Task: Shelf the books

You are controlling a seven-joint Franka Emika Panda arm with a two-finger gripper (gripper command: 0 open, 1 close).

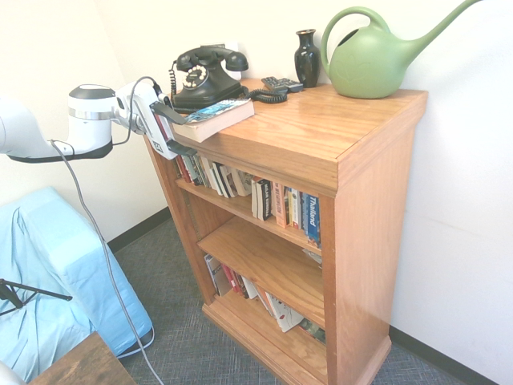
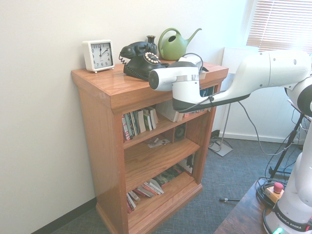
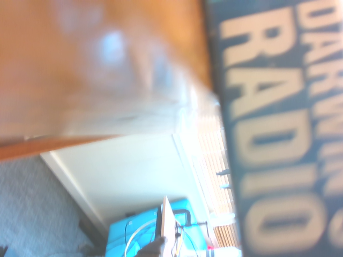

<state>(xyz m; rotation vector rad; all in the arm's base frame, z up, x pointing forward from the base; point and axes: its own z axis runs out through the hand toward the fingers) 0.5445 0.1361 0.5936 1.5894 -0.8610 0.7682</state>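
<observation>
A thick book (image 1: pixel 215 119) with a dark teal glossy cover and cream page edges lies flat on top of the wooden bookcase (image 1: pixel 321 136), at its front left corner and overhanging the edge a little. My gripper (image 1: pixel 183 136) reaches in from the left and stands open, one finger above the book's near end and the other below it, in front of the bookcase's top edge. The wrist view shows the book (image 3: pixel 273 123) from close by, with large pale lettering on its cover, beside the blurred wooden top (image 3: pixel 80 69). In the second exterior view my wrist (image 2: pixel 176 80) hides the fingers and the book.
Behind the book on the top stand a black rotary phone (image 1: pixel 204 76), a remote (image 1: pixel 282 83), a dark vase (image 1: pixel 307 56), a green watering can (image 1: pixel 377 56) and a white clock (image 2: pixel 98 55). Thin paperbacks (image 1: pixel 264 196) fill the upper shelf. A blue-covered object (image 1: pixel 48 273) sits at left.
</observation>
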